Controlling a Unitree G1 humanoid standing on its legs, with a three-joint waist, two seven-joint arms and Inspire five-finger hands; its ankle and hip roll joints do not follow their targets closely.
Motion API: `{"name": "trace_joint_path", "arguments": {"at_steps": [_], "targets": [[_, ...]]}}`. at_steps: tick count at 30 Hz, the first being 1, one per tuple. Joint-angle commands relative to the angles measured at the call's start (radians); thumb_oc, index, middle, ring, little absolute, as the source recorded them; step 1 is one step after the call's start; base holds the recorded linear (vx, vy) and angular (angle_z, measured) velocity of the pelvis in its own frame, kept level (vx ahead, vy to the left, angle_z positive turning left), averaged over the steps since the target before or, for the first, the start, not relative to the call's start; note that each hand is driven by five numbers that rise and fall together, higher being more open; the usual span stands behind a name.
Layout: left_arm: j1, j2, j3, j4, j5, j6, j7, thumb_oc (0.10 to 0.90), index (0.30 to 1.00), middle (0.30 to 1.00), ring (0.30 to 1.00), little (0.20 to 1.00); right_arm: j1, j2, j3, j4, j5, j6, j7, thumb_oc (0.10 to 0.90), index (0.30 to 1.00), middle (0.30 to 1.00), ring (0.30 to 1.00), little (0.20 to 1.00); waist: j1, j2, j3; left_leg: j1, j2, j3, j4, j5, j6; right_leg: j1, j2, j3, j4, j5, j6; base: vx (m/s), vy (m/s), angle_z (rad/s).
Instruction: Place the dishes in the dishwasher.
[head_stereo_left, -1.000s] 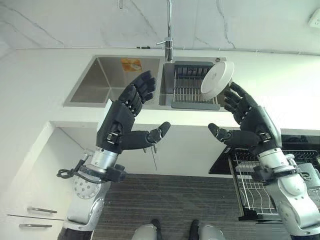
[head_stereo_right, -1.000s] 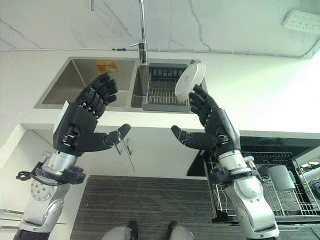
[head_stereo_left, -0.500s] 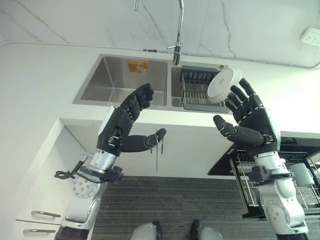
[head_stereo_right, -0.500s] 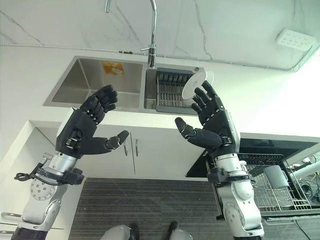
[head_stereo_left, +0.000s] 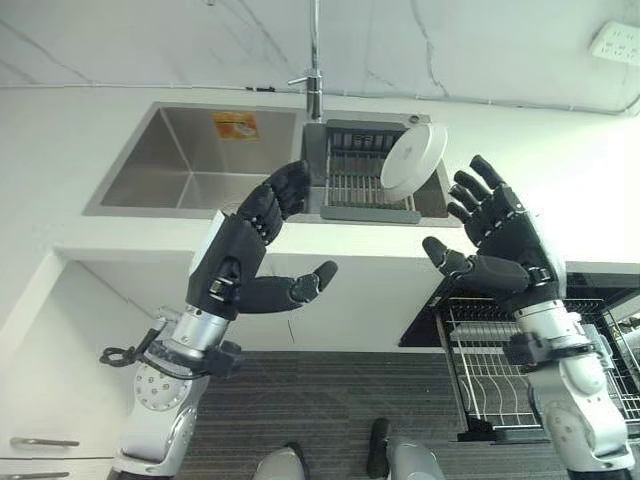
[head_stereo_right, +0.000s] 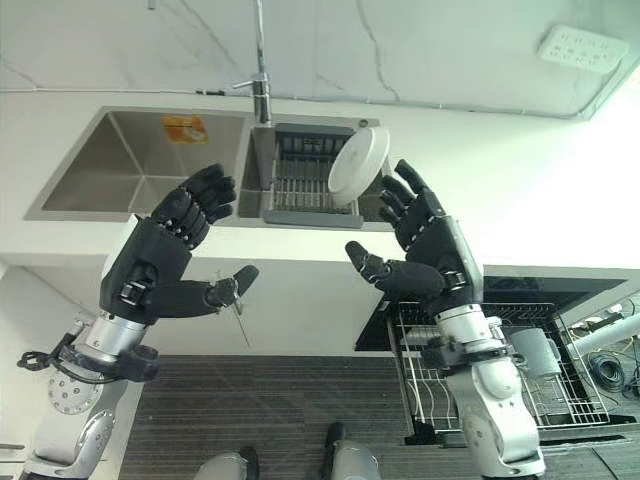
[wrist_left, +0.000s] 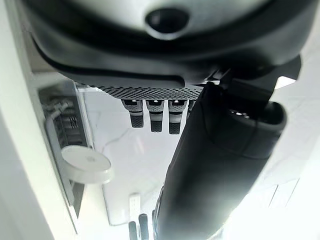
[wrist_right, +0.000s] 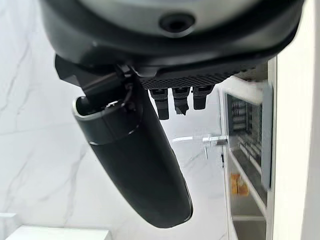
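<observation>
- Left eye view: white plate (head_stereo_left: 413, 160) stands on edge in the dish rack (head_stereo_left: 367, 180) in the right sink basin (head_stereo_left: 432, 205), leaning at the rack's right end, face turned toward the robot's left.
- Right hand (head_stereo_left: 498, 245) is raised in front of the counter edge (head_stereo_left: 380, 246), fingers spread and straight, thumb out to the side, holding nothing. Fingertips sit just below and to the right of the plate's rim, near it but apart.
- Left hand (head_stereo_left: 240, 260) is raised on the other side, fingers loosely bent, thumb out, also empty. It lines up with the divider between the left sink basin (head_stereo_left: 170, 165) and the rack, so it is well apart from the plate.
- Key relation: plate lies up and slightly left of the right hand, further back over the counter. Right hand is clearly the nearer one.
- Plate's disc is roughly upright and tilted, so my read is that the grip goes on the rim from the right side, thumb on one face and fingers on the other.
- Open dishwasher rack (head_stereo_left: 505, 370) is pulled out below the counter's right part, under the right arm, so a short carry down and right once the plate is held.
- Faucet (head_stereo_left: 314, 60) stands behind the rack's left corner, off the reach path.
</observation>
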Motion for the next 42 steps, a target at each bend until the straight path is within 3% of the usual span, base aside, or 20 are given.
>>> {"name": "trace_joint_path", "arguments": {"at_steps": [1,2,4,9,16,25,38,42], "targets": [[-0.083,0.001,0.000,-0.069,-0.054,-0.092,-0.002,0.800,0.900,0.900,0.900,0.900,-0.099,-0.023,-0.082,-0.077,0.071,-0.073,0.007,0.800,0.900,0.900,0.900,0.900,0.019,-0.014,-0.068,0.078,-0.066,0.002,0.044,-0.135,0.049,0.040,-0.043,0.020,-0.020,-0.055,0.106,0.08,-0.087,0.05],[-0.089,0.000,-0.012,-0.059,-0.049,-0.097,0.007,0.800,0.900,0.900,0.900,0.900,-0.127,-0.024,-0.061,-0.060,0.052,-0.071,-0.016,0.800,0.900,0.900,0.900,0.900,0.031,-0.003,-0.057,0.023,-0.057,-0.008,0.044,-0.097,0.038,0.057,-0.022,0.027,-0.020,-0.069,0.106,-0.01,0.037,-0.08],[-0.098,-0.003,-0.035,-0.041,-0.038,-0.113,0.017,0.800,0.900,0.900,0.900,0.900,-0.155,-0.010,-0.031,-0.026,0.027,-0.077,-0.038,0.800,0.900,0.900,0.900,0.900,0.030,0.026,-0.053,-0.049,0.004,-0.007,0.044,-0.050,0.000,0.075,-0.004,0.015,-0.020,-0.092,0.103,0.00,0.101,-0.21],[-0.165,0.007,-0.092,0.021,-0.005,-0.137,0.051,0.800,0.900,0.900,0.900,0.900,-0.187,-0.023,-0.035,0.034,0.076,-0.111,-0.096,0.800,0.900,0.900,0.900,0.900,0.016,0.038,-0.089,-0.064,0.027,-0.004,0.044,-0.085,-0.012,0.090,-0.040,-0.025,-0.020,-0.111,0.118,-0.01,0.139,-0.06],[-0.198,0.031,-0.102,0.054,-0.012,-0.102,0.045,0.800,0.900,0.900,0.900,0.900,-0.257,-0.017,-0.039,0.149,0.087,-0.110,-0.144,0.800,0.900,0.900,0.900,0.900,0.039,0.026,-0.105,-0.022,-0.004,-0.029,0.044,-0.129,0.011,0.101,-0.070,-0.050,-0.020,-0.092,0.144,0.03,0.089,0.23],[-0.236,0.062,-0.136,0.071,-0.008,-0.093,0.068,0.800,0.900,0.900,0.900,0.900,-0.361,-0.049,-0.035,0.310,0.077,-0.123,-0.255,0.800,0.900,0.900,0.900,0.900,0.062,0.010,-0.110,-0.009,-0.021,-0.042,0.044,-0.148,0.032,0.106,-0.074,-0.048,-0.020,-0.085,0.151,0.01,0.012,0.04],[-0.262,0.090,-0.155,0.090,-0.025,-0.075,0.088,0.800,0.900,0.900,0.900,0.900,-0.494,-0.122,-0.031,0.464,0.076,-0.132,-0.369,0.800,0.900,0.900,0.900,0.900,0.081,0.007,-0.126,0.001,-0.022,-0.050,0.044,-0.154,0.032,0.129,-0.056,-0.032,-0.020,-0.103,0.138,0.01,-0.004,-0.01],[-0.261,0.093,-0.163,0.093,-0.030,-0.068,0.088,0.800,0.900,0.900,0.900,0.900,-0.512,-0.134,-0.040,0.524,0.165,-0.112,-0.348,0.800,0.900,0.900,0.900,0.900,0.085,0.008,-0.130,0.006,-0.020,-0.052,0.044,-0.155,0.029,0.135,-0.050,-0.028,-0.020,-0.109,0.134,0.02,-0.019,-0.07]]}}
